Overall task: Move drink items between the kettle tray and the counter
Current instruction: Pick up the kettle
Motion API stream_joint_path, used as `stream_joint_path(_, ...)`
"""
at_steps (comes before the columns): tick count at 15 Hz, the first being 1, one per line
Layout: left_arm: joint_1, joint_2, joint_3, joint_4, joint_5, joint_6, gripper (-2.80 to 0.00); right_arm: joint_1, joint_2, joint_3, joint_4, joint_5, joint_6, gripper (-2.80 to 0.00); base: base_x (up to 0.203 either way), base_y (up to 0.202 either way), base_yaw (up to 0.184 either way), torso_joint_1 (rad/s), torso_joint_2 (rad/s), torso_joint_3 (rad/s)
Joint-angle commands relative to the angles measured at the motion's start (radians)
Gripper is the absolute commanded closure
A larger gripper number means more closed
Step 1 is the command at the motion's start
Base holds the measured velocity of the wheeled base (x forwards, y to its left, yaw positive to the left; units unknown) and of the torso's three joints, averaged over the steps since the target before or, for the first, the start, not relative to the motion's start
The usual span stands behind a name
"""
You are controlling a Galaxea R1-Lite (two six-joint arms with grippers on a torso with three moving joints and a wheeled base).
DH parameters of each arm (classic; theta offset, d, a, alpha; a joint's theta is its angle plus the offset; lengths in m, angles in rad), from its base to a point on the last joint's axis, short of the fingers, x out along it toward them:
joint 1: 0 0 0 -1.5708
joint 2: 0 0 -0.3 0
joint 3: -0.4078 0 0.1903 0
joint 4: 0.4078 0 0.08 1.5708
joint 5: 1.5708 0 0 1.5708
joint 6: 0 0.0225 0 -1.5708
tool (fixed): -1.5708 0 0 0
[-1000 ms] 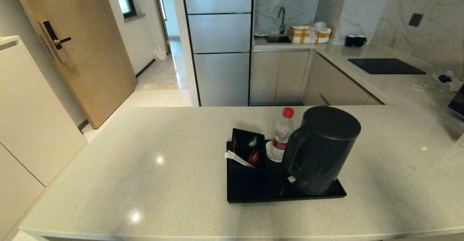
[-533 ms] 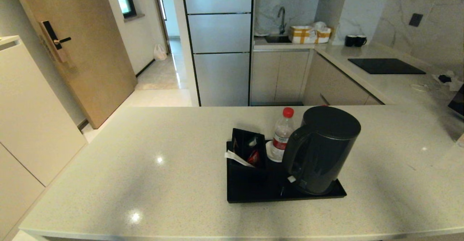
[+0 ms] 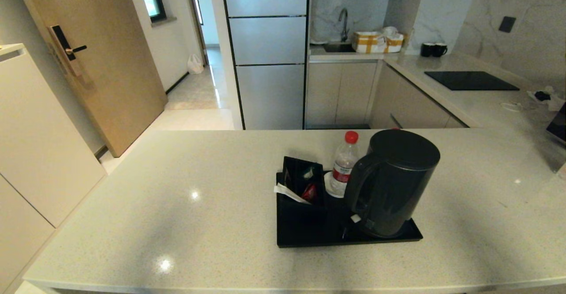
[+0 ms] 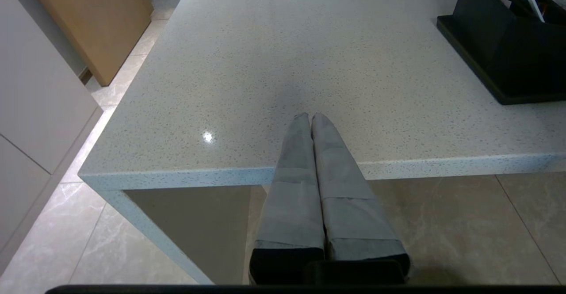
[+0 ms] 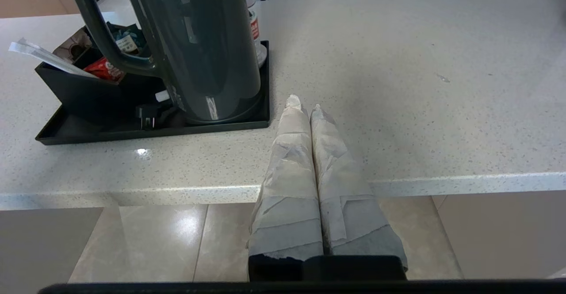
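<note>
1. Right now the left gripper (image 4: 308, 116) has its two fingers pressed together with nothing between them, low in the middle of its own view, by the counter's (image 3: 177, 205) near edge.
2. Likewise the right gripper (image 5: 303, 104) is closed and empty, near the tray's (image 5: 132, 132) corner.
3. Nothing looks moved yet: the kettle (image 3: 391, 181) and one bottle (image 3: 344, 163) sit on the tray, middle right of the head view.
4. Only the head view shows the bottle's red cap; neither gripper appears there. The sachet box (image 4: 504, 51) sits upper right in the left wrist view.
</note>
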Motion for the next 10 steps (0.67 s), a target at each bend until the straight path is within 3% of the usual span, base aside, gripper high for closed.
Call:
stream_joint_path(1,0.001,-0.002,0.001,0.005,0.0,-0.001,0.0,0.0,0.001,0.002,0.0,0.0,0.001,0.0,0.0,0.0,0.0,0.0,0.0,0.0)
stream_joint_path(5,0.001,-0.002,0.001,0.0,0.017,-0.049,0.0,0.0,0.001,0.002,0.0,0.0,0.0,0.0,0.0,0.0,0.0,0.0,0.0,0.0)
stream_joint_path(10,0.001,-0.002,0.001,-0.001,0.017,-0.05,0.0,-0.001,0.001,0.002,0.001,0.0,0.001,0.0,0.0,0.0,0.0,0.0,0.0,0.0)
